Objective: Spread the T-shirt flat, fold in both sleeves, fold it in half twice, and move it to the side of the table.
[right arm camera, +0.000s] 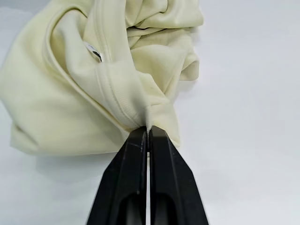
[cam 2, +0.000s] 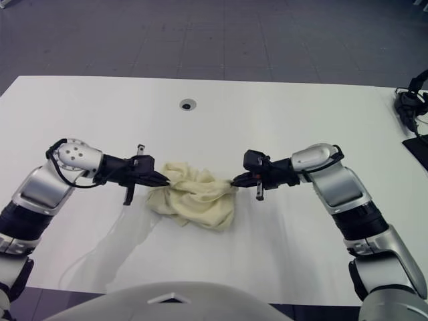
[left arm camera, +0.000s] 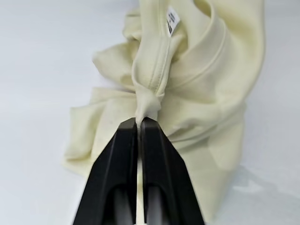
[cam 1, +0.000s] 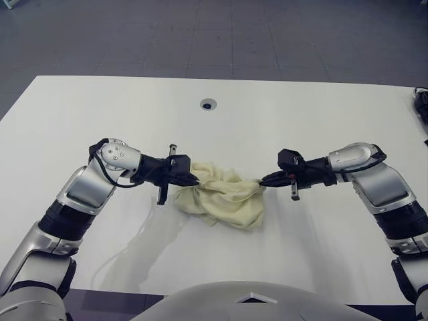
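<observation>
White worktop (cam 1: pixel 321 120) spans both eye views, with grey floor tiles (cam 1: pixel 200 33) beyond its far edge. Pale yellow T-shirt (cam 1: pixel 224 197) lies crumpled in a bunched heap on the near half of the worktop, between the two arms and not spread flat. The left end effector (cam 1: pixel 194 179) meets the heap's left side. Its two black fingers (left arm camera: pixel 117 173) are pressed together on a pinched twist of fabric beside the ribbed collar (left arm camera: pixel 206 56). The right end effector (cam 1: pixel 263 180) meets the heap's right side, likewise clamped on a narrow fold of cloth. Between the two grips the fabric sags in loose folds onto the worktop. Dark equipment with cables (cam 2: pixel 409 107) sits at the worktop's far right edge, well apart from the shirt. A small round grommet (cam 1: pixel 208 104) is set in the worktop beyond the shirt. A small white label (left arm camera: pixel 172 21) shows inside the collar.
</observation>
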Robot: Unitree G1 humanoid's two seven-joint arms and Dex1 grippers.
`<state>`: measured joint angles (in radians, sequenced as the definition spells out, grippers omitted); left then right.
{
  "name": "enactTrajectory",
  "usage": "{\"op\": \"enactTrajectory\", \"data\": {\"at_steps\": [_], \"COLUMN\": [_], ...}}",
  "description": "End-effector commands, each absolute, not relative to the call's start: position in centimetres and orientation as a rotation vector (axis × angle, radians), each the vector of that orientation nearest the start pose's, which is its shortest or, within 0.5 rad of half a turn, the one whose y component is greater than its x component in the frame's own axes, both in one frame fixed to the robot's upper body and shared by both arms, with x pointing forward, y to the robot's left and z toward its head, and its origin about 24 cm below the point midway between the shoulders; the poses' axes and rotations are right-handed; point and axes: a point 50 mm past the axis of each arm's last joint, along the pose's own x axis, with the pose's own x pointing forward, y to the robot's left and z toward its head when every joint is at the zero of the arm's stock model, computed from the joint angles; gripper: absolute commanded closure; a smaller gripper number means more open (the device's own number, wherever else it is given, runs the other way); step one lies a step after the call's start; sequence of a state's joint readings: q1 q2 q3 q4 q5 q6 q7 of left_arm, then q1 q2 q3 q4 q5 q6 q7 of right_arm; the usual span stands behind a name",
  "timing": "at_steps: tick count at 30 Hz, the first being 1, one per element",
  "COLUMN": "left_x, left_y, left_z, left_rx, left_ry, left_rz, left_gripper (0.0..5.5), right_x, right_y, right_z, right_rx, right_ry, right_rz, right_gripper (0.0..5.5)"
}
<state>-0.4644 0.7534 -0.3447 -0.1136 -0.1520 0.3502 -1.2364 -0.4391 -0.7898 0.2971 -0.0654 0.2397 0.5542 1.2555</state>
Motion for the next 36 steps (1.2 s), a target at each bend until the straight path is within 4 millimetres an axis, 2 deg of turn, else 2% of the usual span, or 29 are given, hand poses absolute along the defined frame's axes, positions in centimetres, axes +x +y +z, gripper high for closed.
{"op": "enactTrajectory", "data": {"at_steps": [1, 7, 12, 16, 19, 24, 27, 29, 31, 33, 34, 35, 36], "left_x": [31.7, 38.4, 41.6, 42.7, 42.9, 42.8, 42.4, 42.4, 42.7, 42.5, 41.5, 39.8, 37.1], "left_y": [16.4, 16.9, 16.4, 16.1, 16.1, 16.1, 16.1, 16.1, 16.3, 16.9, 17.4, 17.8, 18.1], "left_z": [16.8, 21.5, 24.3, 26.9, 28.1, 31.1, 33.4, 33.1, 31.2, 27.0, 24.3, 22.0, 20.2], "left_rx": [0.712, 0.876, 1.102, 1.254, 1.308, 1.444, 1.540, 1.595, 1.650, 1.695, 1.686, 1.680, 1.650], "left_ry": [0.242, 0.124, 0.061, -0.034, -0.080, -0.191, -0.293, -0.298, -0.262, -0.227, -0.208, -0.182, -0.143], "left_rz": [-1.211, -0.880, -0.587, -0.344, -0.246, -0.051, 0.083, 0.072, -0.013, -0.192, -0.312, -0.410, -0.504], "left_gripper": [5.49, 5.49, 5.49, 5.49, 5.49, 5.49, 5.49, 5.49, 5.49, 5.49, 5.49, 5.49, 5.49], "right_x": [30.3, 37.1, 41.2, 42.5, 42.8, 42.7, 42.4, 42.3, 42.4, 42.2, 41.6, 40.5, 38.6], "right_y": [-19.5, -20.4, -20.0, -19.5, -19.6, -20.7, -21.0, -21.1, -20.9, -20.9, -21.2, -21.4, -21.8], "right_z": [15.5, 19.6, 22.7, 25.4, 26.8, 29.1, 30.8, 30.9, 29.7, 26.9, 25.4, 24.2, 23.1], "right_rx": [-0.476, -0.566, -0.623, -0.680, -0.721, -0.796, -0.819, -0.826, -0.830, -0.839, -0.846, -0.850, -0.845], "right_ry": [0.454, 0.296, 0.166, 0.042, -0.023, -0.130, -0.213, -0.226, -0.200, -0.158, -0.134, -0.111, -0.068], "right_rz": [1.192, 0.866, 0.522, 0.295, 0.156, -0.085, -0.154, -0.136, -0.068, 0.083, 0.176, 0.261, 0.358], "right_gripper": [5.50, 5.50, 5.50, 5.50, 5.50, 5.50, 5.50, 5.50, 5.50, 5.50, 5.50, 5.50, 5.50]}}
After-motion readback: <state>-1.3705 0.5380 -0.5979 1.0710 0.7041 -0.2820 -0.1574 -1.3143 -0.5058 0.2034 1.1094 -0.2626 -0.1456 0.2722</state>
